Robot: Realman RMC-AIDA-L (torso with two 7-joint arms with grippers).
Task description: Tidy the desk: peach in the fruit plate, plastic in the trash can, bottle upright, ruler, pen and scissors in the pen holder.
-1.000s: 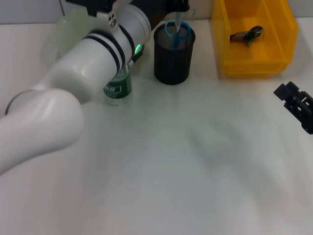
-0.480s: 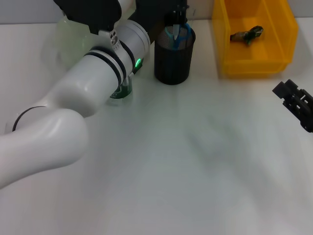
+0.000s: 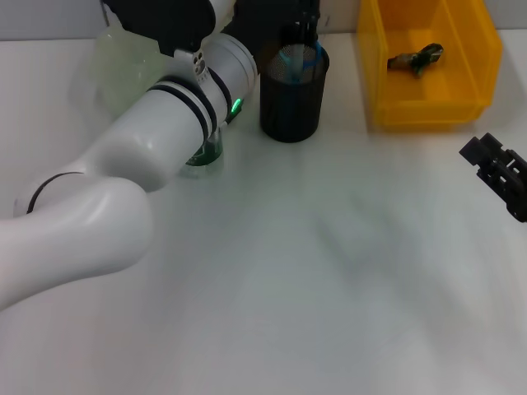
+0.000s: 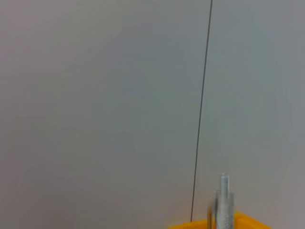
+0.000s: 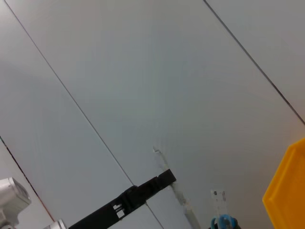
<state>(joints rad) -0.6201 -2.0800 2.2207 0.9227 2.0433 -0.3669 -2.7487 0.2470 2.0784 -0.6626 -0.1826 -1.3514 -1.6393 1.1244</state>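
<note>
Left claw (image 3: pixel 300 20) over holder (image 3: pixel 292 103), grip state indiscernible | right claw (image 3: pixel 498 174) parked at tabletop (image 3: pixel 329 271) edge, grip unclear

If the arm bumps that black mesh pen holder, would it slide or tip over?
The pen holder stands upright on the table, taller than wide, with blue-handled scissors sticking out of its top, so a high bump would probably tip it. Being mesh, it likely weighs little and slides easily. The left arm reaches close beside it.

A white desk (image 3: pixel 329 271) carries a black mesh pen holder (image 3: pixel 290 103), an upright bottle (image 3: pixel 203 155) and a yellow bin (image 3: pixel 428 107).
</note>
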